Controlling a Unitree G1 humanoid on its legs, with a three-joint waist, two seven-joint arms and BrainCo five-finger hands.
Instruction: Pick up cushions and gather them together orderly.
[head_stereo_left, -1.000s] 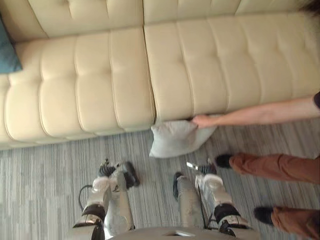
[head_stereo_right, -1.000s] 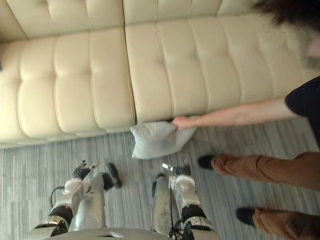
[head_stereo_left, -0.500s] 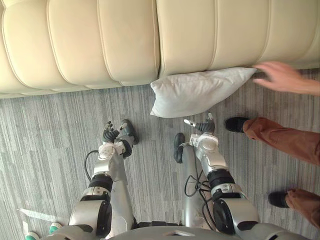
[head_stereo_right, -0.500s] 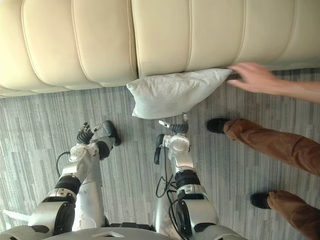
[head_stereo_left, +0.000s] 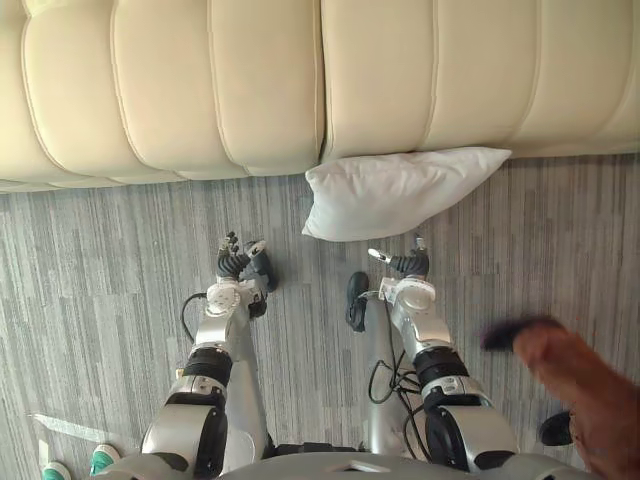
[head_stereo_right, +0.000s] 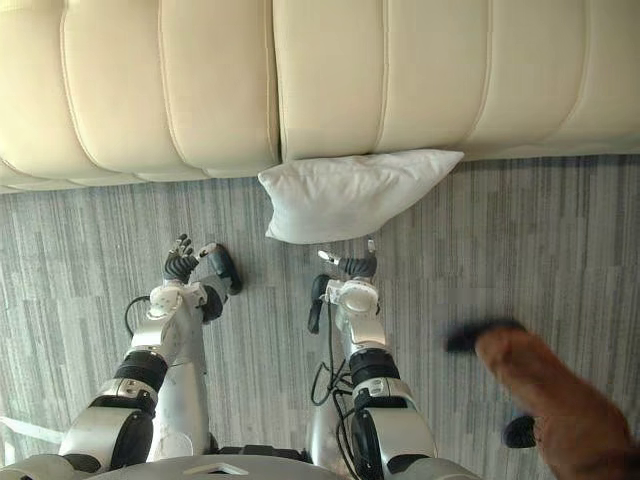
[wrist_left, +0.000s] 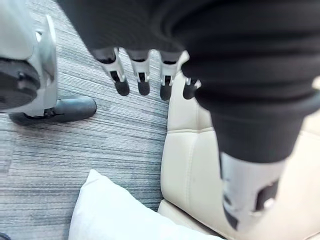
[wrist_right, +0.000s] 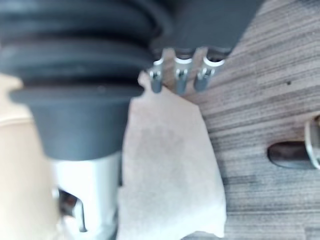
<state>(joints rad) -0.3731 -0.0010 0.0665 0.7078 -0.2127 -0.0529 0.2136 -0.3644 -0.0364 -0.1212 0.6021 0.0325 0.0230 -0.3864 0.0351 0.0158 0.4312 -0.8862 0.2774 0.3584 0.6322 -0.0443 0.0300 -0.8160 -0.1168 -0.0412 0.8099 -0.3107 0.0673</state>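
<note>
Cushion (head_stereo_left: 400, 190) lies on floor (head_stereo_left: 90, 270) against sofa (head_stereo_left: 250, 80). Left hand (head_stereo_left: 236, 264) and right hand (head_stereo_left: 407, 266) hang empty, fingers relaxed.

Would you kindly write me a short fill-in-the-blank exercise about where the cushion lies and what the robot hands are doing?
1. The white cushion lies on the ___, its long edge against the cream sofa.
2. The left robot hand and the right robot hand hang low with relaxed fingers and hold ___.
3. The cushion lies closer to the ___ robot hand.

Missing words: floor; nothing; right
</note>
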